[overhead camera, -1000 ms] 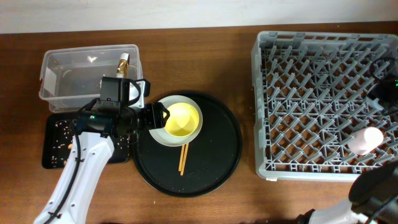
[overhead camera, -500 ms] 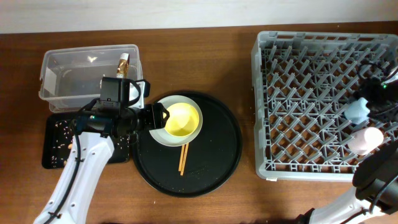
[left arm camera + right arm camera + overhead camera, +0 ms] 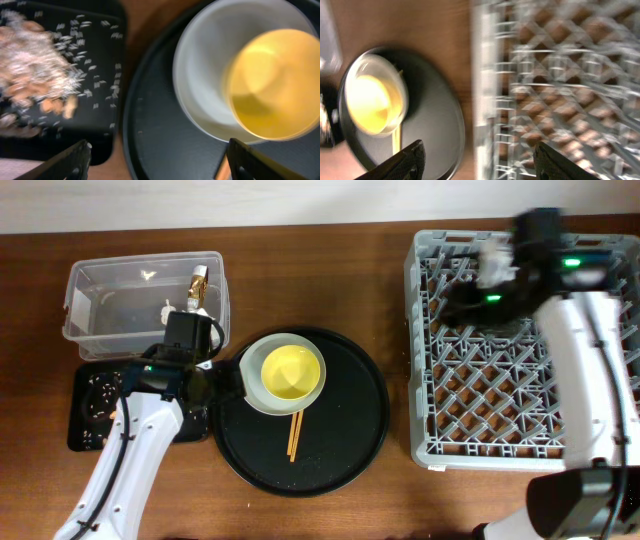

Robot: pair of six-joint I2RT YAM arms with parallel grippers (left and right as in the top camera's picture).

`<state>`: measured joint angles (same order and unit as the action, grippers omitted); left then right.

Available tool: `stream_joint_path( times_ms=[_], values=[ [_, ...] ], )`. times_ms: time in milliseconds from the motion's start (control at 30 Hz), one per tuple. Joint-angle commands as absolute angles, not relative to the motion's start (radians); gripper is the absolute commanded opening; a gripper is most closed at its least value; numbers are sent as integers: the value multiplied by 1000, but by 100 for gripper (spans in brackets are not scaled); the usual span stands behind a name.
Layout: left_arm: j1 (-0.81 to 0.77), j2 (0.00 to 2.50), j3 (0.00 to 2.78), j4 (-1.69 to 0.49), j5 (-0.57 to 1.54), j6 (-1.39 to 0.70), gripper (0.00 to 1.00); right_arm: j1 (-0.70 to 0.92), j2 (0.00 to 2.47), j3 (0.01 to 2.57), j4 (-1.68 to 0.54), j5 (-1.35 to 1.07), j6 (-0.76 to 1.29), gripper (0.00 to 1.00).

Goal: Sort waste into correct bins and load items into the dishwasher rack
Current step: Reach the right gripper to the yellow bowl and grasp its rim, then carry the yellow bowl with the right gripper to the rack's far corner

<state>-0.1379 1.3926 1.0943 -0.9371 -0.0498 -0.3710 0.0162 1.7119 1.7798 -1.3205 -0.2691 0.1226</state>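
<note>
Now moved: right gripper [image 3: 479,155], spread and empty, brought left over large grey plastic lattice rack [image 3: 470,410].
Left gripper [image 3: 157,150]: spread, empty.
Pending: small yellow round bowl [image 3: 290,372].

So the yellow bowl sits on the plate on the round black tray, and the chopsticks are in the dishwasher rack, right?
Not quite. The chopsticks lie on the round black tray next to the plate, not in the dishwasher rack; the overhead view shows it. The yellow bowl does sit on the plate.
</note>
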Motion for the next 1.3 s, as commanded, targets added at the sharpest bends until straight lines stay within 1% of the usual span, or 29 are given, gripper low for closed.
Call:
stream_joint_path(
  times_ms=[0, 100, 167, 200, 333, 433, 533, 767, 833, 867, 933, 1067, 1167, 1267],
  values=[
    [-90, 1378, 1095, -959, -154, -468, 92, 197, 1737, 1776, -1303, -280, 113, 70],
    [-26, 1378, 1095, -972, -153, -468, 94, 335, 1785, 1776, -1279, -278, 141, 70],
    [14, 1378, 1095, -989, -135, -467, 99, 403, 1827, 1776, -1249, -277, 179, 70],
    [27, 1378, 1095, -1002, -136, -467, 99, 437, 1854, 1776, -1227, -277, 212, 70],
    [40, 1378, 1095, -1024, -136, -467, 99, 519, 1948, 1776, -1168, -276, 257, 65],
    [40, 1378, 1095, -1023, -136, -467, 99, 558, 2033, 1776, -1146, -244, 306, 58],
    [40, 1378, 1095, -1023, -136, -467, 99, 576, 2109, 1776, -1130, -243, 328, 53],
    [40, 1378, 1095, -1023, -136, -467, 99, 584, 2201, 1776, -1077, -238, 352, 31],
    [40, 1378, 1095, -1023, -136, -467, 99, 584, 2201, 1776, -1064, -232, 358, 22],
    [40, 1378, 1095, -1023, -136, -467, 99, 584, 2201, 1776, -1059, -232, 366, 20],
    [40, 1378, 1095, -1023, -136, -467, 99, 584, 2201, 1776, -1056, -230, 384, 13],
    [40, 1378, 1095, -1023, -136, -467, 100, 581, 2201, 1777, -1054, -225, 383, 4],
    [40, 1378, 1095, -1023, -136, -467, 99, 579, 2193, 1782, -1058, -224, 374, 4],
    [40, 1378, 1095, -1023, -136, -467, 99, 554, 2125, 1823, -1102, -209, 326, 4]
  ],
)
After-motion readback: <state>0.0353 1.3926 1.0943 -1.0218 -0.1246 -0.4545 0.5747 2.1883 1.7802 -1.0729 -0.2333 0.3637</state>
